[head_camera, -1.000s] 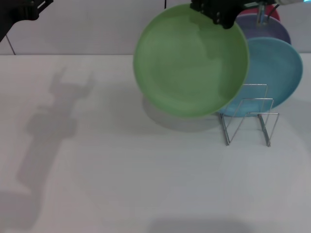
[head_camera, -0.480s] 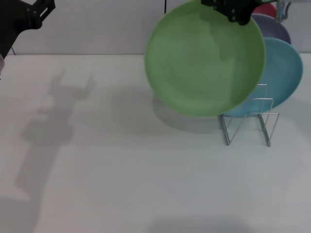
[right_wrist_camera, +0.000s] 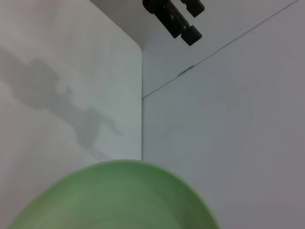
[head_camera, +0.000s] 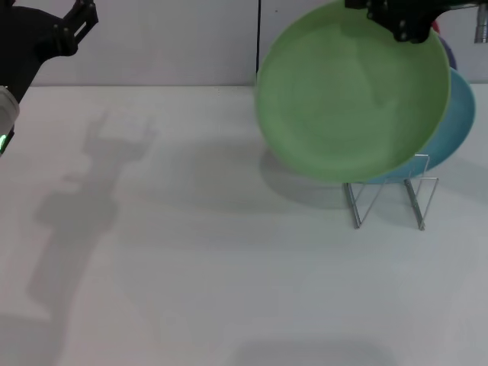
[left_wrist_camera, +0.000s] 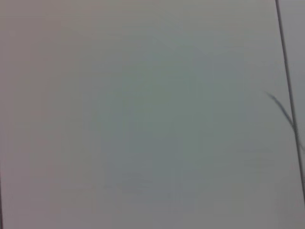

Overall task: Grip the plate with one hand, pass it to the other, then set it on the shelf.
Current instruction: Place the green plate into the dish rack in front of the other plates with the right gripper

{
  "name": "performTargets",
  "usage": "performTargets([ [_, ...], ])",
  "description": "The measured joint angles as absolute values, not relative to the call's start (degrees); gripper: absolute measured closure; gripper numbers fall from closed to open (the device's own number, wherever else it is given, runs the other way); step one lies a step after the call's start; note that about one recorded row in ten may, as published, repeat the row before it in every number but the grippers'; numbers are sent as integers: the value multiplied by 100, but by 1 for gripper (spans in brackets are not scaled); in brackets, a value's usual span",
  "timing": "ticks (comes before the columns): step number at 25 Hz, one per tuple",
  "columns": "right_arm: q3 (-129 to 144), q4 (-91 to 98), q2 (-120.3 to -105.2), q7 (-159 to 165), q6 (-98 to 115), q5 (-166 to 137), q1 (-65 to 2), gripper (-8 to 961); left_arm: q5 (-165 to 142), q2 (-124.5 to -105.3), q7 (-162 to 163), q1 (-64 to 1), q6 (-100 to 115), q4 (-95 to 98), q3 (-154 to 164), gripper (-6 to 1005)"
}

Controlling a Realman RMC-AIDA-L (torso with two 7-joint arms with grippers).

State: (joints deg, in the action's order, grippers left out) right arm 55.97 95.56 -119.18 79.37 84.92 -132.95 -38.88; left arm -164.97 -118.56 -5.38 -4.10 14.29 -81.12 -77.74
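Note:
The pale green plate (head_camera: 351,99) hangs upright in the air, facing me, and its lower right edge overlaps the top of the wire shelf (head_camera: 389,200). My right gripper (head_camera: 404,23) is shut on the plate's top rim at the upper right. The plate's rim also fills the bottom of the right wrist view (right_wrist_camera: 119,200). My left gripper (head_camera: 76,23) is at the far upper left, open and empty, well away from the plate. It also shows far off in the right wrist view (right_wrist_camera: 174,19). The left wrist view shows only a blank surface.
A turquoise plate (head_camera: 460,126) stands in the shelf behind the green one. A sliver of a lavender plate (head_camera: 450,55) shows behind that. The white table (head_camera: 191,267) ends at a pale wall at the back.
My right gripper has carried the green plate to the right, so it now covers most of the turquoise plate and the shelf's top. My left arm has edged further into view.

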Motion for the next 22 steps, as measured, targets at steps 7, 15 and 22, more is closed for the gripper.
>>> performTargets([
  [7, 5406, 9585, -11929, 7371, 8530, -13182, -3774, 936, -16497, -11856, -531, -458, 1433, -8100, -7704, 140],
  [15, 5354, 9628, -11943, 6923, 8569, -13063, -3654, 935, -16497, -11856, -527, -489, 1428, -8085, -7635, 140],
  [22, 5288, 9647, -11955, 6561, 8676, -12981, -3522, 935, -16497, -11856, -527, -498, 1430, -8077, -7571, 140],
])
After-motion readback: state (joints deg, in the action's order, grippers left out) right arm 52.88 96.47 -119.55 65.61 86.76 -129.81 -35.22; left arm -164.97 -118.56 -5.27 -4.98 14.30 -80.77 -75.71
